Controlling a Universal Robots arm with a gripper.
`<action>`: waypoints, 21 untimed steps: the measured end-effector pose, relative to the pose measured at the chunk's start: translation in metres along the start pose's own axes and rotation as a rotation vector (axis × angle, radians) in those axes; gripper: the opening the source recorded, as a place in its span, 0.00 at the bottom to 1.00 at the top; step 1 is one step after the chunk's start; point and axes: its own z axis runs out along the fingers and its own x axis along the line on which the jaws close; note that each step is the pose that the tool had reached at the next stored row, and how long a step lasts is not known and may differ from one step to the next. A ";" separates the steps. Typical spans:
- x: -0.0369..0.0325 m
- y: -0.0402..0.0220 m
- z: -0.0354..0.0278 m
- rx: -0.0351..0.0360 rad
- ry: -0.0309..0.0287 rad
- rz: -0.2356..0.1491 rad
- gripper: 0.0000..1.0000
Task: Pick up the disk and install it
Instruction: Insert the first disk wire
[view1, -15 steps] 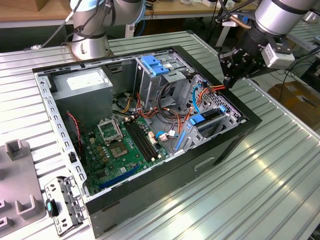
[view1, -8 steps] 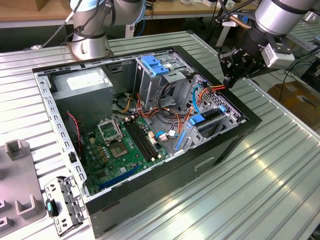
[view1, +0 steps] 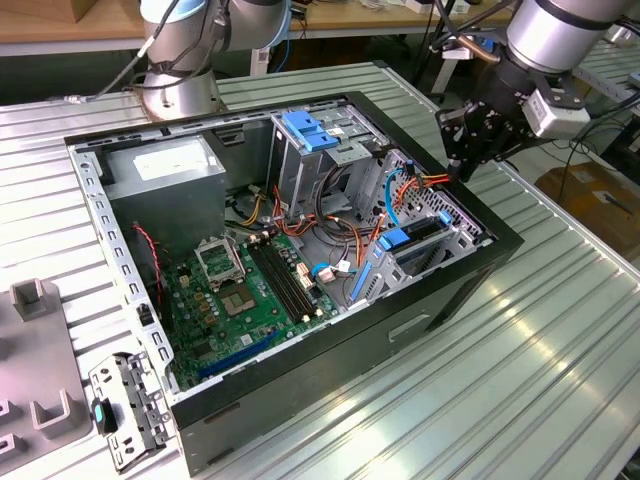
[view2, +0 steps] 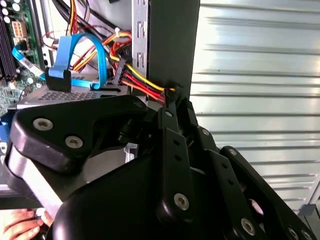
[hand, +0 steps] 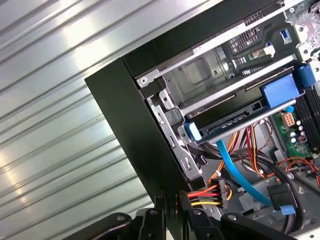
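Observation:
The disk (view1: 415, 243), a grey drive in a blue carrier frame, lies seated in the lower drive bay at the open computer case's (view1: 500, 245) side on the exterior view's right. In the first wrist view the disk (hand: 225, 123) sits slotted between the bay's metal rails. My gripper (view1: 458, 170) hovers at the case's far right rim, above and behind the bay. Its black fingertips (hand: 161, 200) stand close together at the case wall's edge, holding the end of a red, yellow and black power cable (hand: 207, 192). In the second wrist view my gripper (view2: 172, 97) looks nearly shut, with the cable's end held.
A tall metal cage with a blue latch (view1: 310, 130) stands mid-case, beside the motherboard (view1: 250, 290) and power supply (view1: 165, 170). A loose metal bracket (view1: 125, 405) and grey fixture (view1: 30, 350) lie on the ribbed table (view1: 520, 380). A hand (view2: 20, 222) shows nearby.

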 end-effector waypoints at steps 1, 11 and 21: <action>0.0000 0.0000 0.0004 -0.0048 0.0024 -0.001 0.24; 0.0005 -0.0012 -0.0082 -0.0050 0.0023 -0.001 0.16; -0.0094 0.0039 -0.0094 -0.0074 0.0078 0.040 0.16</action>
